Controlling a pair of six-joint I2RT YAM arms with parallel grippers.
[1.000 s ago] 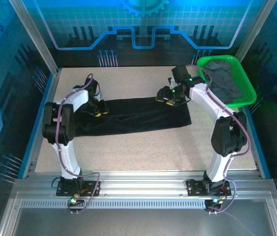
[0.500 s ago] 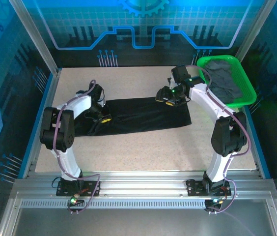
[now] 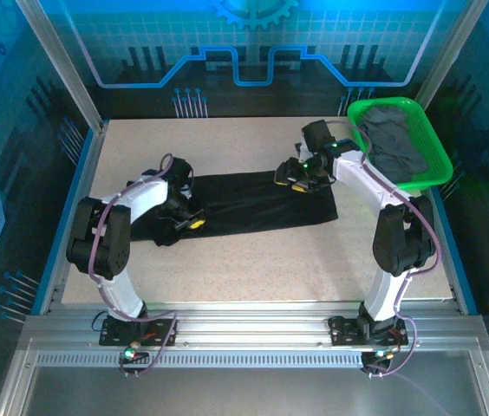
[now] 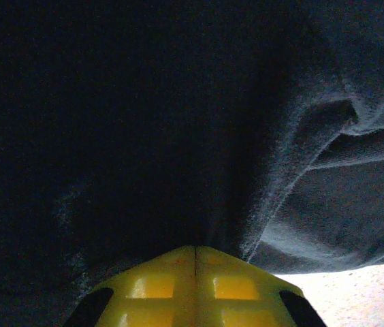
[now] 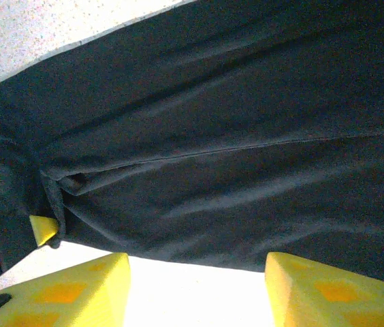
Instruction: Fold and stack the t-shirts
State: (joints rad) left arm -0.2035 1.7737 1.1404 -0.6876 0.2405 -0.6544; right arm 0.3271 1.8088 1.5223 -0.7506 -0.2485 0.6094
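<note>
Tees: one black tee (image 3: 253, 204) lies spread in a long strip across the middle of the surface (image 3: 253, 260), running left to right. Its left end is bunched and its right end is flat and squared off.

Surface is speckled beige with a blue strip along the left and right sides. There is one aluminium rail (image 3: 244, 334) at the near edge, with both arm bases bolted to it. The cell has blue-lit panel walls (image 3: 253, 43) with a circuit-style graphic, and slanted aluminium posts (image 3: 58, 65) at the far corners.

Count:
- 1 black tee
- 1 green basket (image 3: 440, 169), at the far right corner of the surface
- 2 arms, 2 claws
- grey tees (image 3: 392, 143) heaped in the basket; can't tell how many from the crumple

Left claw (image 3: 191, 221) is down on the left part of the black tee (image 4: 144, 136). In the left wrist view the yellow pads of the left claw (image 4: 195, 253) are pressed together, with a ridge of cloth pulled into the tips, so it is clamped on the black tee. A bit of bare surface (image 4: 382, 293) shows at the lower right.

Right claw (image 3: 301, 179) is over the tee's far edge, right of centre. In the right wrist view the right claw (image 5: 197, 272) has its pads well apart, with nothing between them. The black tee (image 5: 212, 136) lies flat just ahead of the tips, and pale surface (image 5: 42, 27) shows beyond it.
</note>
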